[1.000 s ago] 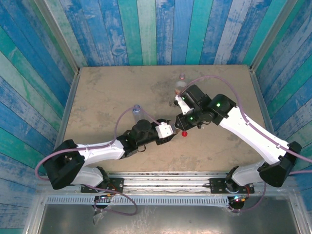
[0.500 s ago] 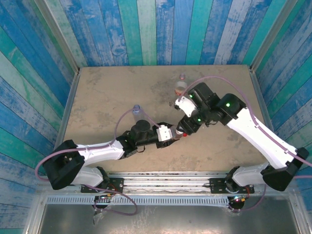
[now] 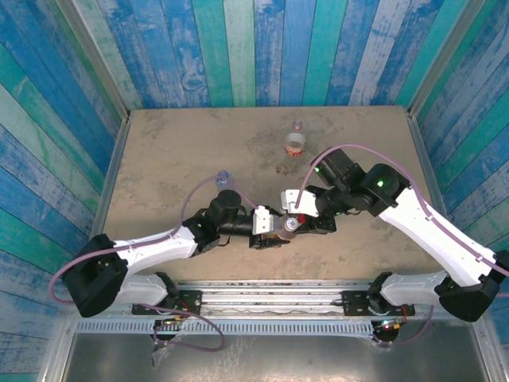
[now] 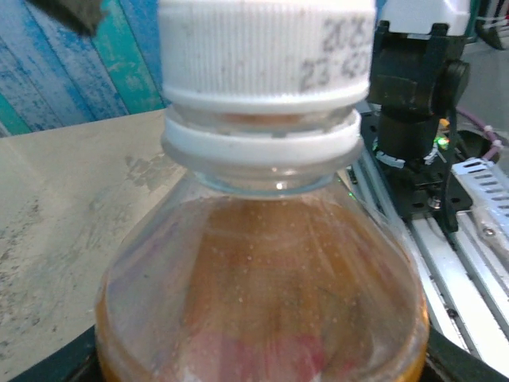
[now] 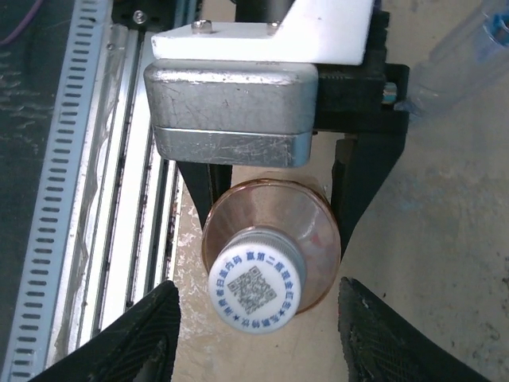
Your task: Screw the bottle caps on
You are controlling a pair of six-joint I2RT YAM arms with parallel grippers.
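Left claw (image 3: 275, 226) clamped on the amber bottle (image 3: 286, 227), black fingers (image 5: 355, 187) pressing both sides of the bottle body. Bottle is held upright above the counter (image 3: 175, 151), a bit toward 6 o'clock of the counter's centre. In the left wrist view the amber liquid fills the body up to the shoulder.

White cap (image 5: 256, 292) sits on the bottle's neck, QR print on top, date print on its side (image 4: 266, 48). Looks level and down against the neck ring; how tight it is, can't tell.

Right claw (image 5: 258, 298) hangs over the cap, jaws wide. Its fingers (image 5: 139, 334) stand at 9 and 3 o'clock of the cap with a gap on each side, no contact.

Bluish bottle (image 3: 223, 178) stands at about 10 o'clock of the amber one, near the left arm and clear of both claws. Labelled bottle (image 3: 297, 144) with the red-white band stands at 12 o'clock, well apart. The small pale round thing (image 3: 297, 125) on top of it is its cap.
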